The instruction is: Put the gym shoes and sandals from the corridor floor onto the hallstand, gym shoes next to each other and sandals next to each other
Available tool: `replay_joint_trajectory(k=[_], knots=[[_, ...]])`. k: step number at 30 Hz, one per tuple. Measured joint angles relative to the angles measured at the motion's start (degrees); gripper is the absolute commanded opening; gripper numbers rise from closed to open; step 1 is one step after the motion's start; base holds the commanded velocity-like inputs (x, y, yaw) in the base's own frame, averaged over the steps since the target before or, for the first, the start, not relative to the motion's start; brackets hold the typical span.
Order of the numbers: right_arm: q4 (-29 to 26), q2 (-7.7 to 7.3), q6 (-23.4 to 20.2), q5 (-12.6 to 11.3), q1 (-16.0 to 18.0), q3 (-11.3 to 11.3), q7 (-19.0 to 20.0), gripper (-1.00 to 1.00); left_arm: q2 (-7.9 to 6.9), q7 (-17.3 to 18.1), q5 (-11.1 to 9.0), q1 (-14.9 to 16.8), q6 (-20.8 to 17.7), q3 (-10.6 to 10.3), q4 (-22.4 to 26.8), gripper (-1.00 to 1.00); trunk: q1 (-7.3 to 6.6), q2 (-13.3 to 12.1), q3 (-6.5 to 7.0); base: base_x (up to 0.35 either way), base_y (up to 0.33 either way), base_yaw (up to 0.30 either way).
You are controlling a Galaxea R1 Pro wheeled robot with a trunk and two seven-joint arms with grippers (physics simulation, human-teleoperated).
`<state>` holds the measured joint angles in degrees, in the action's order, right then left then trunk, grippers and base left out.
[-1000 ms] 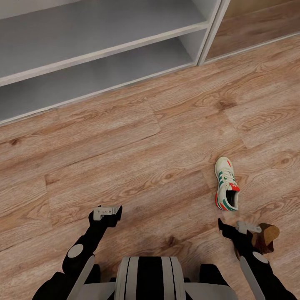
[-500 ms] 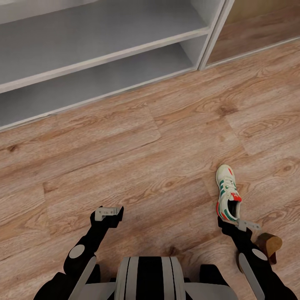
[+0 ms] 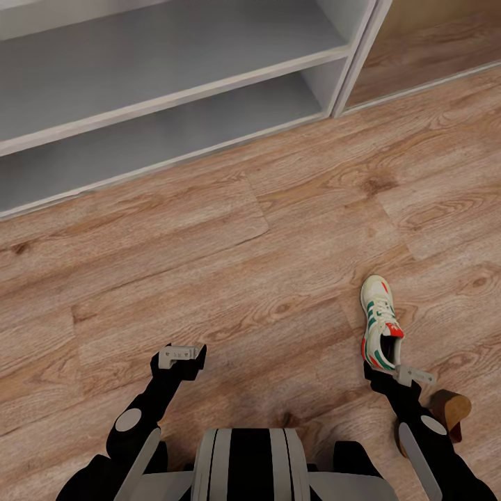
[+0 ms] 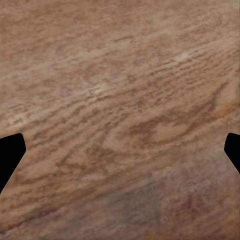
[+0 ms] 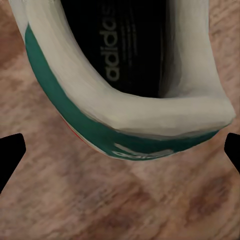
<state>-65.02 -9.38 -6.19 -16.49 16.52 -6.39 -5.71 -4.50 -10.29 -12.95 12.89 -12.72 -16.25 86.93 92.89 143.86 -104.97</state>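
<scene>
Head view, gym shoe (image 3: 380, 322): one cream-white sneaker with green stripes and a red-orange heel lies upright on the corridor floor (image 3: 229, 278), toe toward the hallstand (image 3: 174, 90), well apart from it.
Head view, right gripper (image 3: 400, 376): it hangs just behind the gym shoe's heel, on the side away from the hallstand; whether it touches the heel cannot be told, nor how far its fingers are parted.
Head view, sandal (image 3: 447, 410): a brown piece with a tan sole lies on the floor beside the right arm, farther from the hallstand than the gym shoe, partly hidden by the arm.
Head view, left gripper (image 3: 181, 356): it hangs over bare planks, well apart from the gym shoe and nearer the hallstand than the right gripper; its spread cannot be read here.
Head view, room: the hallstand's two white open shelves run along the far edge of the wood-grain floor.
Left wrist view, left gripper (image 4: 120, 150): dark fingertips (image 4: 10, 152) sit at opposite edges, spread wide, with wood grain between them.
Right wrist view, right gripper (image 5: 120, 155): dark fingertips (image 5: 11, 152) stand wide apart, pinching nothing.
Right wrist view, gym shoe (image 5: 125, 120): its heel collar and dark lettered insole lie just ahead of the fingers, on the floor, not between them.
</scene>
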Motion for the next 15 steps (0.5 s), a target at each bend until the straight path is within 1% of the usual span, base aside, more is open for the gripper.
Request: replay_joint_trajectory(k=[6,15], knots=[[0.0,0.0,0.11,0.0,0.0,0.0,0.0,1.0,0.01,-0.04,0.0,0.0,0.0,0.0,0.0,1.0,-0.01,0.0,0.0,0.144,0.0,0.0],[0.0,0.0,0.12,0.0,0.0,0.0,0.0,1.0,0.0,-0.05,0.0,0.0,0.0,0.0,0.01,1.0,0.0,0.0,0.0,0.025,0.0,0.0]])
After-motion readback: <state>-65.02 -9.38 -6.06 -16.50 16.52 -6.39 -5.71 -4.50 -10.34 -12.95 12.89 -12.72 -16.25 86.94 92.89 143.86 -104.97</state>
